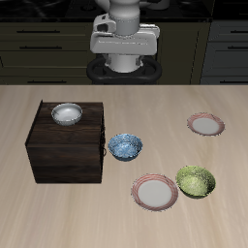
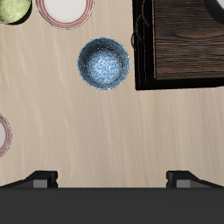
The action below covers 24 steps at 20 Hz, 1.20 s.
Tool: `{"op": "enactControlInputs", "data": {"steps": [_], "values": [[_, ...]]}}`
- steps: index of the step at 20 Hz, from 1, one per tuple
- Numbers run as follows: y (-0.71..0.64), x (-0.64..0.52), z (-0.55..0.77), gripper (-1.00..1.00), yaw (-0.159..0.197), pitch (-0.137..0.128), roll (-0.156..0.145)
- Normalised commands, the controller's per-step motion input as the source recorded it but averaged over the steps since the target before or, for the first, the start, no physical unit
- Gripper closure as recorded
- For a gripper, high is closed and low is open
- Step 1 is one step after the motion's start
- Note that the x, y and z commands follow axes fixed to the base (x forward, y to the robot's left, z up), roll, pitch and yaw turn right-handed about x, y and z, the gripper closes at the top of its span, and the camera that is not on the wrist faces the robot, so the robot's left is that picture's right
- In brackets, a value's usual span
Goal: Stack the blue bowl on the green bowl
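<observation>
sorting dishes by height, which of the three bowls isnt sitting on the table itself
The small white-grey bowl: it sits on top of the dark wooden cabinet. The blue bowl and green bowl rest on the tabletop.

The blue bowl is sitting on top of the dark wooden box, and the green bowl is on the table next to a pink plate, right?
Not quite. The blue bowl sits on the table beside the dark wooden box, as the exterior view shows. The bowl on top of the box is the small white-grey bowl. The green bowl is indeed on the table next to a pink plate.
</observation>
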Motion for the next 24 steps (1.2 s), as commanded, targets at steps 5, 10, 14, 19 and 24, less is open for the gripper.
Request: {"op": "enactControlInputs", "data": {"steps": [5, 10, 14, 19, 24], "values": [[0.07, 0.13, -0.01, -1.00, -0.002, -0.010, 0.021], [0.13, 0.16, 0.00, -1.00, 0.006, -0.044, 0.021], [0.12, 0.24, -0.05, -1.00, -0.005, -0.020, -0.024], [0.18, 0.24, 0.04, -1.00, 0.005, -0.076, -0.007], [0.25, 0.34, 0.05, -1.00, -0.009, -0.028, 0.009]]}}
